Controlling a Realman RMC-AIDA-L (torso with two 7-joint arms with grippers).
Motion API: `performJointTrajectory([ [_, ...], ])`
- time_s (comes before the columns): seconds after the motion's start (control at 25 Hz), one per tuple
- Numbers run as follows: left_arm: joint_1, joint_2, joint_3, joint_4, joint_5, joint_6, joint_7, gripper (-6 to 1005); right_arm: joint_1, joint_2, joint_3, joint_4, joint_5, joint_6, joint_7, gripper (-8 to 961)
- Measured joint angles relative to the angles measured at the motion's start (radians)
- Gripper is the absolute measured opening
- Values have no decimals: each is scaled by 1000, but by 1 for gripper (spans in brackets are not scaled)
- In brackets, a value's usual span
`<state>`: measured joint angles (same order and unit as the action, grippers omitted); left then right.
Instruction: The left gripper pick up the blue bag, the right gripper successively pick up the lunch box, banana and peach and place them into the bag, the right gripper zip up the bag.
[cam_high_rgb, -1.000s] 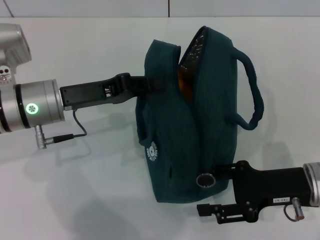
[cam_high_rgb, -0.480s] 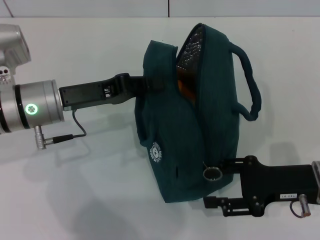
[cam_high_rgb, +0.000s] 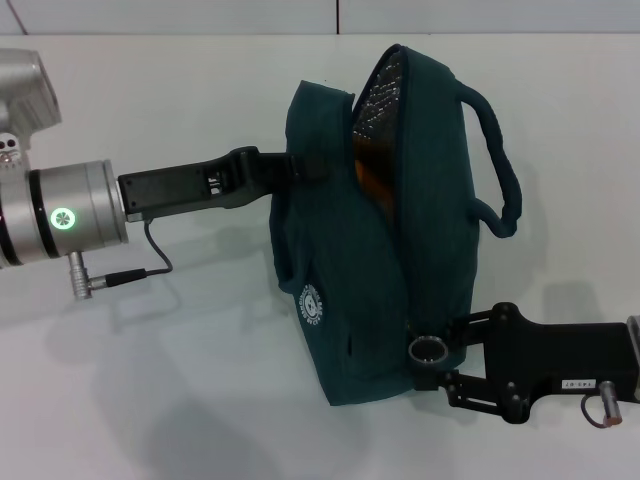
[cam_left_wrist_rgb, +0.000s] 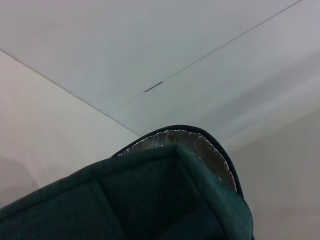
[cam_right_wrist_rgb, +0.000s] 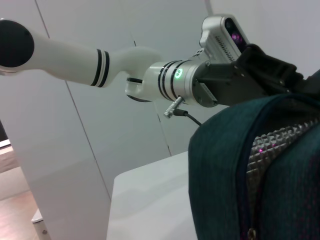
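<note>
The bag (cam_high_rgb: 375, 250) stands mid-desk (cam_high_rgb: 180, 400), its far end gaping over something orange inside. The left hand (cam_high_rgb: 300, 165) clamps its left rim, and the right hand (cam_high_rgb: 435, 365) is closing on the ring pull (cam_high_rgb: 428, 350) at the near right corner. The soft cloth likely sags, so the ring seems the surest hold, with the rim kept taut.
</note>
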<state>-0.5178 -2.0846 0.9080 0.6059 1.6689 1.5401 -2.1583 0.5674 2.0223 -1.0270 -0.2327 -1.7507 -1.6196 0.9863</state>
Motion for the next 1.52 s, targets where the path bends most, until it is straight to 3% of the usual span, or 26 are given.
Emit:
performJointTrajectory([
  [0.08, -1, 0, 0, 0, 0, 0, 0, 54, 0, 0, 1, 0, 2, 1, 0, 386],
  [0.28, -3, 0, 0, 0, 0, 0, -2, 53, -1, -1, 1, -1, 2, 4, -1, 327],
  [1.52, -5, 2, -3, 0, 0, -3, -5, 54, -29, -8, 2, -30, 25, 9, 2, 314],
])
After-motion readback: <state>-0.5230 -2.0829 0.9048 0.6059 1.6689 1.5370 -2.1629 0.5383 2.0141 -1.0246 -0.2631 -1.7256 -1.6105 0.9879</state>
